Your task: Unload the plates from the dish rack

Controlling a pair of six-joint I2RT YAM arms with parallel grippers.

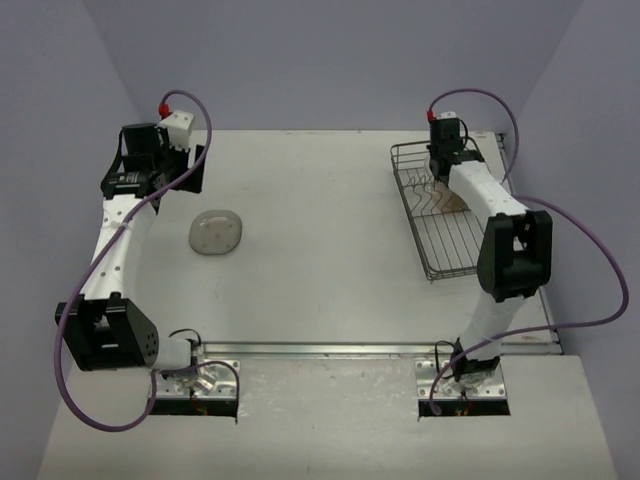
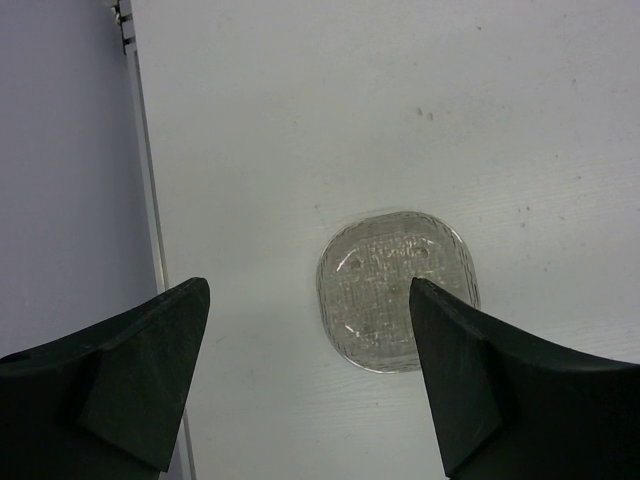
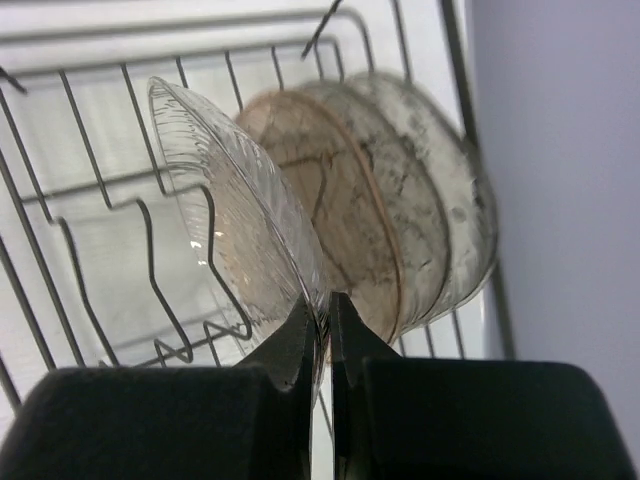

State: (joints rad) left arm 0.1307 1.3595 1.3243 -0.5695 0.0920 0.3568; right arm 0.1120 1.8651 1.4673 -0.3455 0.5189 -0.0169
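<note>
Right gripper [image 3: 325, 312] is clenched on the rim of the clear plate [image 3: 235, 215], leftmost in the wrist view of the plates standing on edge in the dish rack [image 3: 90, 130], upper right of the top view. Step in hand, I'd judge: grasp made, lift-out just begun. Next move prob. calls for a straight pull clear of the prongs [image 3: 150, 250] w/o knocking the brownish plate [image 3: 345, 210] just behind (thin rim, so slip is a risk). Right arm [image 1: 490, 200] reaches far fwd, wrist tipped down into the rack. Left gripper [image 2: 308, 300] hangs spread wide, holding nothing, over a flat plate [image 2: 397, 290] lying on the table [image 2: 300, 100], left of centre.
</note>
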